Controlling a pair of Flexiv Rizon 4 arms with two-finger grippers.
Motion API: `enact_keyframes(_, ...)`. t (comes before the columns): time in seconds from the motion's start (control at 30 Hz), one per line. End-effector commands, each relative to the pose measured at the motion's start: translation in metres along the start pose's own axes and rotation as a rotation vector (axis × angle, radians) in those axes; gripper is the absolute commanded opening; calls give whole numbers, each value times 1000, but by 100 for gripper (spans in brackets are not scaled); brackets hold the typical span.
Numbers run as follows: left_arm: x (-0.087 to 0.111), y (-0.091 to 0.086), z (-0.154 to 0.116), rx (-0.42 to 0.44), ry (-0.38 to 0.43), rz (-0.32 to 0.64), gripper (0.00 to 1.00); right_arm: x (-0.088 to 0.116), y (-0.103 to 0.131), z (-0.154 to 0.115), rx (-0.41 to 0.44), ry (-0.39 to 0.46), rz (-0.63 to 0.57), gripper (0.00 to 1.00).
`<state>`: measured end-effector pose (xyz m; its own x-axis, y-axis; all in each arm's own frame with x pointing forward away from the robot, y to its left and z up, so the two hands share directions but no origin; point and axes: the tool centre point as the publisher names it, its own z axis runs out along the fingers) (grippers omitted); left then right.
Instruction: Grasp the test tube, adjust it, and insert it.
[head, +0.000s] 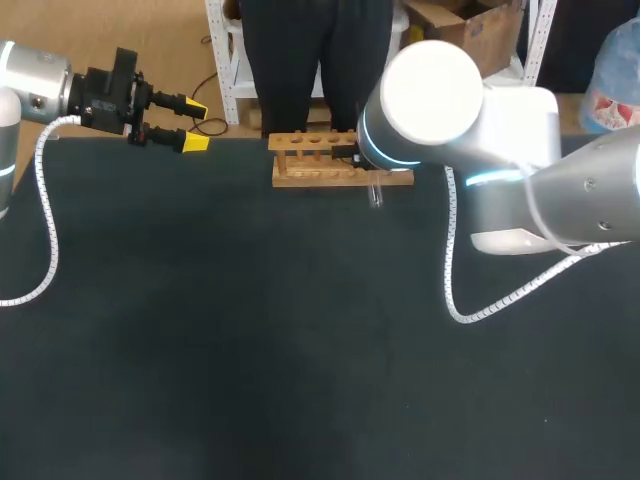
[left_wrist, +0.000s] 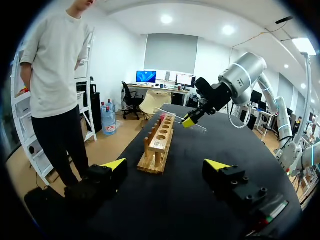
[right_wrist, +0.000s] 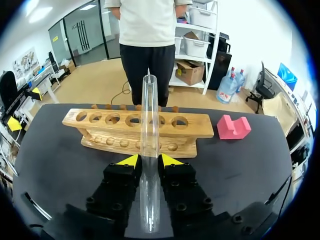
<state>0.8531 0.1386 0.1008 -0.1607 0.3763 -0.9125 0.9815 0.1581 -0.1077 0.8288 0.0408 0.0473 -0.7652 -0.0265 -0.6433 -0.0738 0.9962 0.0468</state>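
My right jaws are closed on the clear test tube (right_wrist: 148, 130), one yellow fingertip (right_wrist: 131, 160) pressing it from each side. The tube runs lengthwise between the fingers and reaches out ahead of them toward the wooden rack (right_wrist: 195, 131). It is held above the dark table (right_wrist: 240, 165), just on my side of the rack. The rack's row of holes stands bare. A pink block (right_wrist: 233, 127) lies just beside one end of the rack. My left jaws are open, holding nothing, yellow fingertips (head: 196, 143) well apart, at the table's far left edge, away from the rack.
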Motion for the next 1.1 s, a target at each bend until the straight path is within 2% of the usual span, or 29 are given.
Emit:
enact_keyframes(0.03,0,-3,0,-8,-1,2,100,0,0,5,0,10,-3,0)
enact_keyframes(0.77,0,-3,0,-8,-1,2,100,7,0,13,8,50,-11,0)
enact_keyframes(1.1,0,-3,0,-8,-1,2,100,6,-4,1,13,38,-3,0)
